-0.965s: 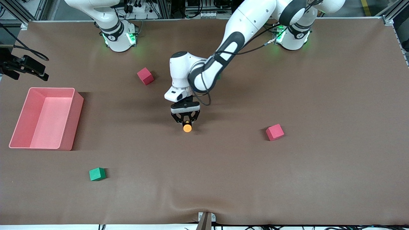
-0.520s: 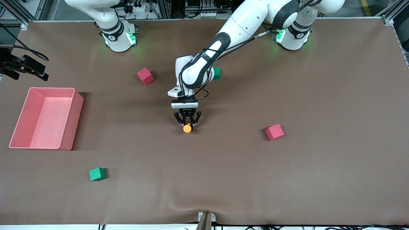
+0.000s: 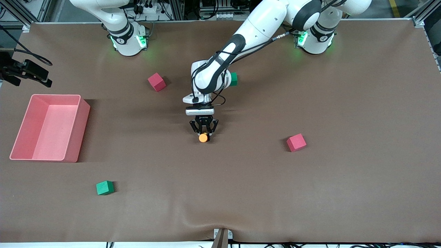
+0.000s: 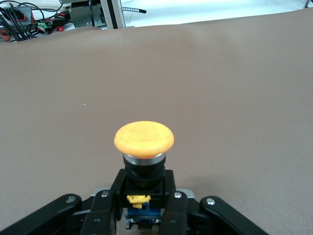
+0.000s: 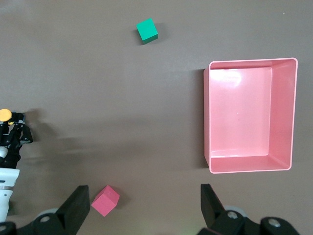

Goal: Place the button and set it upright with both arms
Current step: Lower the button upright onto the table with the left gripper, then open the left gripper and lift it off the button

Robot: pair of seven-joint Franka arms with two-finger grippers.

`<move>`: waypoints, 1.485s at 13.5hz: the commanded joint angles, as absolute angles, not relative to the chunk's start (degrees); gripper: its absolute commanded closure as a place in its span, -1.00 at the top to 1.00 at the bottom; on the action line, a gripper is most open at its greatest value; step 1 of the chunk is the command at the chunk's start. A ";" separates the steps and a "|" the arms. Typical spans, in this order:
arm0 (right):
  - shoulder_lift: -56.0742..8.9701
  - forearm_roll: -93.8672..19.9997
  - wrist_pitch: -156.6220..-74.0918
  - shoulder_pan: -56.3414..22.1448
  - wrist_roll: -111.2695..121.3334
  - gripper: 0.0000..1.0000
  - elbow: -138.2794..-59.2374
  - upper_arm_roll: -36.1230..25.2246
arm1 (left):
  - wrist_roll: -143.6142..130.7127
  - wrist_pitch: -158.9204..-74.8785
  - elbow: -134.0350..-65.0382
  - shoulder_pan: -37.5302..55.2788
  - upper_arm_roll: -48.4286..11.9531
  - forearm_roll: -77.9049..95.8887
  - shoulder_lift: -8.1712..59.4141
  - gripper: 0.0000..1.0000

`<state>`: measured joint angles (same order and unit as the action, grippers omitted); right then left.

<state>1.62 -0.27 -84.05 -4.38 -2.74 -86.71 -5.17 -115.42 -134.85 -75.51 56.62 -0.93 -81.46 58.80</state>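
Note:
The button has a round orange cap (image 3: 203, 137) on a black body with a bluish base. My left gripper (image 3: 204, 132) is shut on its body at the middle of the table, low over the brown mat. In the left wrist view the cap (image 4: 144, 138) sticks out past the fingertips of the left gripper (image 4: 144, 211). I cannot tell whether the button touches the mat. My right gripper (image 5: 144, 208) is open and empty, high over a red cube (image 5: 105, 200); it is at the left edge of the front view. The right wrist view also shows the button (image 5: 5, 115).
A pink bin (image 3: 50, 127) stands at the right arm's end. Red cubes (image 3: 156, 82) (image 3: 296, 142) and green cubes (image 3: 104, 187) (image 3: 233, 79) lie scattered on the mat. One green cube is beside the left arm's forearm.
The left arm has swung its forearm and tilted its wrist, uncovering a green cube. The gripper and button have stayed almost in place. The right arm has not moved.

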 commanded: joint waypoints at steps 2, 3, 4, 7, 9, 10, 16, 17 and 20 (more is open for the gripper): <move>1.05 0.00 -83.15 -4.13 -2.20 1.00 -85.43 -5.10 | -122.24 -134.21 -72.24 56.25 -1.85 -85.43 61.70 -0.12; 1.05 0.00 -83.32 -4.13 -2.20 1.00 -85.43 -5.10 | -123.47 -134.21 -72.86 56.42 -1.85 -85.34 61.70 0.27; 1.05 0.00 -83.32 -4.22 -2.20 1.00 -85.43 -5.10 | -124.88 -134.21 -73.30 56.51 -1.85 -85.34 61.61 0.90; 1.05 0.09 -83.32 -4.13 -2.20 1.00 -85.43 -5.10 | -125.68 -134.21 -73.56 56.60 -2.28 -82.46 60.74 1.00; 1.05 0.09 -83.23 -4.13 -2.20 1.00 -85.43 -5.10 | -125.16 -134.21 -73.48 57.39 -2.29 -76.67 59.33 1.00; 1.05 0.00 -83.06 -4.04 -2.11 1.00 -85.52 -5.10 | -125.07 -134.12 -73.56 57.48 -2.37 -74.55 58.54 1.00; 1.05 0.00 -83.15 -3.87 -2.11 1.00 -85.52 -5.10 | -116.31 -127.82 -73.57 56.95 -8.69 -45.51 51.52 1.00; 1.05 0.00 -83.06 -3.87 -2.11 1.00 -85.52 -5.10 | -113.23 -126.14 -73.56 56.95 -8.70 -38.83 49.68 1.00; 1.05 0.00 -83.06 -3.87 -2.11 1.00 -85.52 -5.10 | -102.26 -121.21 -73.39 54.77 -8.44 -23.68 43.00 1.00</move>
